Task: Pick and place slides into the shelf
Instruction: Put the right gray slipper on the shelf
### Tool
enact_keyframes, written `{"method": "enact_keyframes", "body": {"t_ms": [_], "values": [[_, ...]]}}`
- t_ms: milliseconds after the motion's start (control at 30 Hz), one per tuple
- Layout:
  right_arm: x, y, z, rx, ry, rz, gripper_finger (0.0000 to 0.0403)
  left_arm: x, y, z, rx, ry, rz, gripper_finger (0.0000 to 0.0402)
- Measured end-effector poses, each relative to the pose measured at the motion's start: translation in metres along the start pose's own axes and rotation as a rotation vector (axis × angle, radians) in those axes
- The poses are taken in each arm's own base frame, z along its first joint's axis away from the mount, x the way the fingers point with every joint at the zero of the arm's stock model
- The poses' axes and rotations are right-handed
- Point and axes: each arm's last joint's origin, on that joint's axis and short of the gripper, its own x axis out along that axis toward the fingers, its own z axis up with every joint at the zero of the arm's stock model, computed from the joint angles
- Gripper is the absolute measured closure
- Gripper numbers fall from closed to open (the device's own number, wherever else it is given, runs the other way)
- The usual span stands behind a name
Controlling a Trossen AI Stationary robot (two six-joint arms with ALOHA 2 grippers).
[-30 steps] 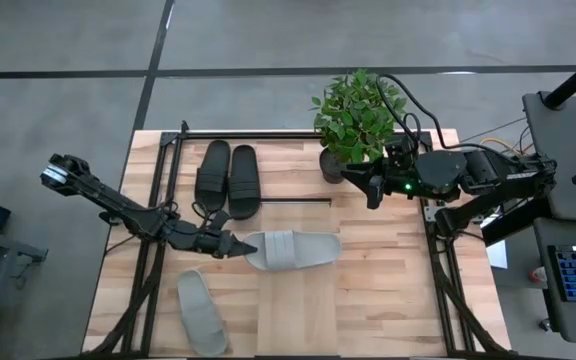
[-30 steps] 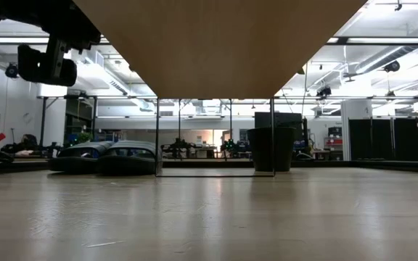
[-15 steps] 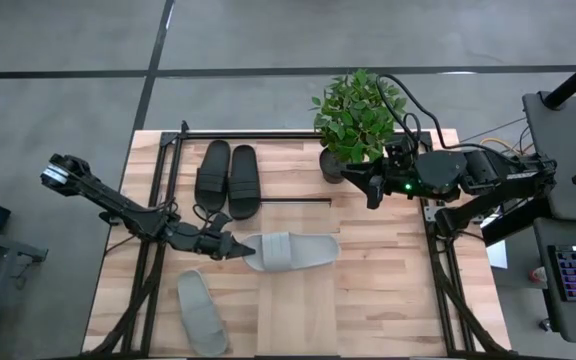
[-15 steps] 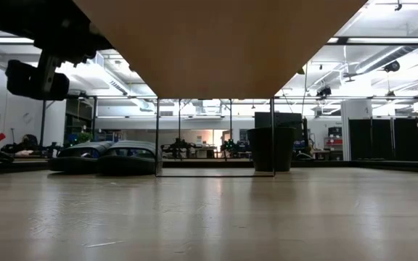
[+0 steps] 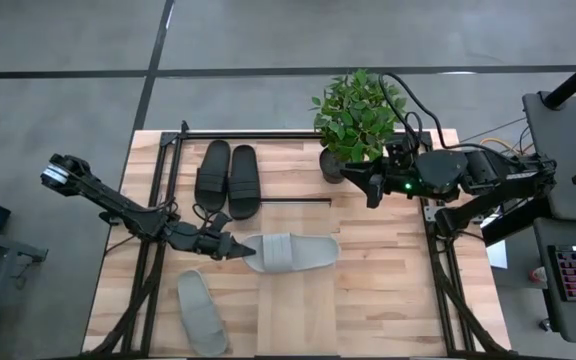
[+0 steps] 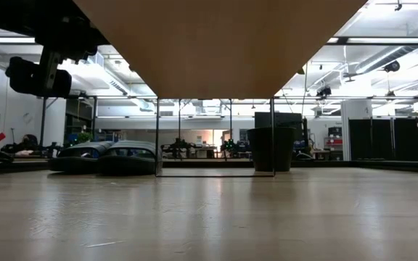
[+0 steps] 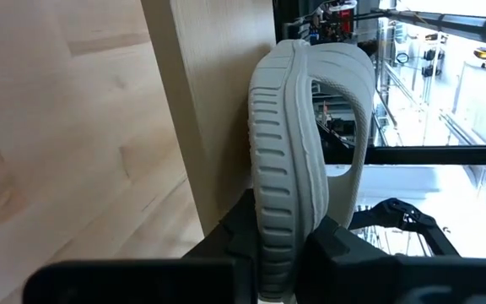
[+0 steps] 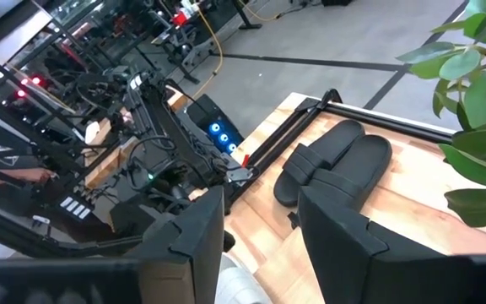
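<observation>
Start at the left of the high view: your left arm reaches in from the left edge, and the left gripper (image 5: 230,247) sits left of centre, clenched on the toe end of a grey slide (image 5: 290,251). In the left wrist view you can see that slide (image 7: 298,152) held level between the two dark fingers (image 7: 340,249), its ribbed sole rim facing the camera, against the edge of the shelf (image 7: 218,101). From above, this slide lies over the shelf (image 5: 298,310), the pale plank strip running down the lower centre of the table (image 5: 388,280).

Below the gripper, at the lower left, the second grey slide (image 5: 200,312) lies flat on the table, well apart from the shelf.

Above the gripper, at the upper left of the table, the black pair (image 5: 227,179) lies side by side, touching.

Further right, a potted plant (image 5: 356,115) stands at the table's upper edge. Just beside it your right gripper (image 5: 372,186) hangs in the air, fingers parted and holding nothing; its wrist view looks down on the black pair (image 8: 336,169).
</observation>
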Motion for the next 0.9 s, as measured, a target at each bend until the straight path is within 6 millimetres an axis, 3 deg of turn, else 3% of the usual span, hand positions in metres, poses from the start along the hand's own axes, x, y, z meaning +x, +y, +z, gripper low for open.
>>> {"method": "enact_keyframes", "body": {"t_ms": [367,767,900], "values": [[0.000,0.001,0.001,0.010,-0.011,0.012,0.0263,0.000,0.002,0.000,0.004,0.002,0.011,0.0385],[0.000,0.002,0.002,0.013,-0.013,0.016,0.0265,-0.003,0.017,0.000,-0.013,0.009,0.051,0.0384],[0.000,0.002,0.002,0.015,-0.015,0.019,0.0264,-0.003,0.018,0.000,-0.010,0.009,0.058,0.0358]]}}
